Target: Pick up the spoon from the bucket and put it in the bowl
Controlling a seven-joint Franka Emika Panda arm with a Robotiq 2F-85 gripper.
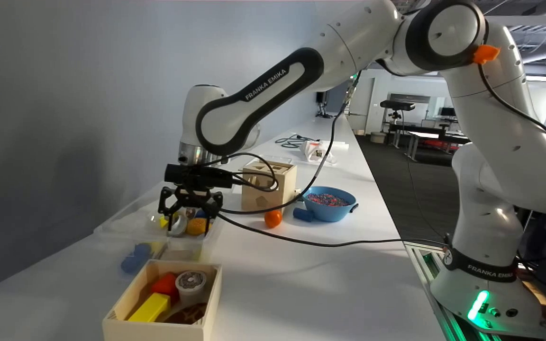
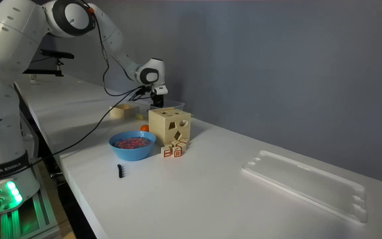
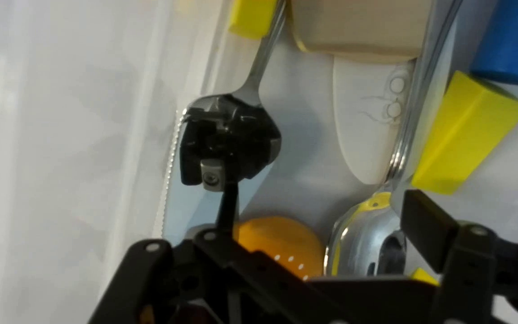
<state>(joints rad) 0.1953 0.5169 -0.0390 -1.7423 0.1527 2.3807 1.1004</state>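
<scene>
At left of an exterior view, find the clear tub (image 1: pixel 128 226) on the worktop (image 1: pixel 311 284), and above or among its contents, hard to tell which, the gripper (image 1: pixel 188 228), jaws wide apart and gripping nothing. Farther right, pass the wooden cube (image 1: pixel 273 195) and, just below it in the frame, an orange ball (image 1: pixel 273 218), then reach the blue bowl (image 1: pixel 333 214), right of centre, with coloured pellets (image 1: pixel 327 199) inside. In the wrist view, again starting left: the tub's see-through side, then a metal utensil (image 3: pixel 263 54) near upper centre, head crossed by a dark shape (image 3: pixel 232 139), not clear enough to identify. At lower centre, see an orange piece (image 3: pixel 281 240) and just beside it the spoon (image 3: pixel 362 243), handle running toward the upper right, scoop appearing between the dark fingers (image 3: pixel 427 231). Judge the step in hand as lining up for the pick, with no grasp made yet. Next, probably centre on the spoon, descend without catching the orange piece, squeeze, check the hold, then lift clear of the tub's side before swinging over to the bowl.
</scene>
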